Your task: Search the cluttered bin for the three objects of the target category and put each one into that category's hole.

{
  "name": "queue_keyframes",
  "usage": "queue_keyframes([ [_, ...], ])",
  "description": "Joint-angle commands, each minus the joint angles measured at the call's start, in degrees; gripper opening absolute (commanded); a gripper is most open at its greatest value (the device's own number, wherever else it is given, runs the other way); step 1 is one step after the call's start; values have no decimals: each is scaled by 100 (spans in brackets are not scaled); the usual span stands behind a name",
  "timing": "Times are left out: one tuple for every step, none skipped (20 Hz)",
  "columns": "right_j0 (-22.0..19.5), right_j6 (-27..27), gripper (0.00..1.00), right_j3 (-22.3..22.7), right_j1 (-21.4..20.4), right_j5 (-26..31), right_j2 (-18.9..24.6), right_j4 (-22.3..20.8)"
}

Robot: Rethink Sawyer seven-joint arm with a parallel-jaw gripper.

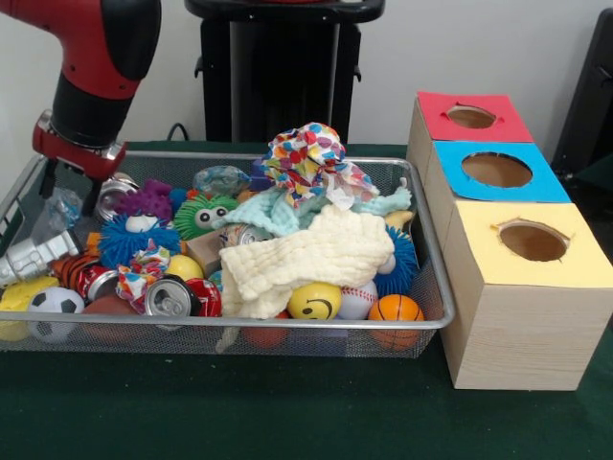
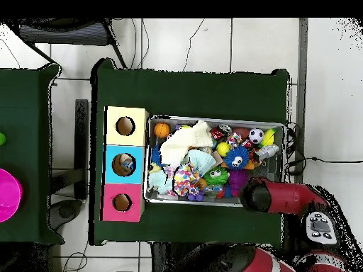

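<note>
- The red and black arm (image 1: 91,67) comes down over the far left corner of the wire-mesh bin (image 1: 436,287). Its gripper (image 1: 67,187) hangs just above the clutter there; the dark fingers show only in part against the mesh, so I cannot tell whether the jaws are apart or together, and nothing is seen held in them.
- Nothing visible says which category is wanted. The bin holds balls, drink cans, cloths and spiky toys, so any of these groups may be the target.
- Nearest the gripper are a silver can (image 1: 115,192), lying just to its right, and a purple spiky toy (image 1: 148,199) beside that. A silver-grey object (image 1: 34,257) lies on its side just nearer the camera, its long axis running left to right.
- The balls lie along the near edge: a soccer ball (image 1: 55,303) at the near left, a yellow smiley ball (image 1: 314,301), a baseball (image 1: 359,299) and a basketball (image 1: 396,309) toward the near right.
- A cream cloth (image 1: 306,257) and a spotted cloth (image 1: 306,153) are heaped in the middle and probably hide more things beneath.
- The three boxes stand to the right of the bin: the red box (image 1: 474,117) farthest, the blue box (image 1: 498,171) in the middle, the yellow box (image 1: 532,241) nearest. In the overhead view something small already lies in the blue box's hole.
- The coming move turns on this: the gripper is at the left end, the holes well apart at the right, so any pick must cross the whole bin.
</note>
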Motion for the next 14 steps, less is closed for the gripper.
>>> queue_keyframes([
  [-686,57,100,-385,1343,-268,940,-44],
  [-709,56,100,-381,1326,-285,969,-47],
  [-732,56,100,-377,1308,-301,999,-51],
  [-751,82,100,-334,1281,-377,1018,-73],
  [-758,99,100,-331,1288,-403,1027,-78],
  [-772,105,100,-315,1290,-404,1040,-85],
  [-793,84,100,-312,1298,-371,1069,-89],
  [-808,73,100,-311,1305,-352,1090,-97],
  [-839,33,100,-320,1315,-318,1128,-101],
  [-851,1,100,-330,1319,-271,1150,-98],
  [-858,-21,100,-328,1316,-214,1162,-95],
  [-868,-58,100,-331,1311,-145,1181,-94],
  [-877,-94,100,-335,1306,-76,1200,-92],
  [-881,-119,100,-337,1301,-19,1210,-88],
])
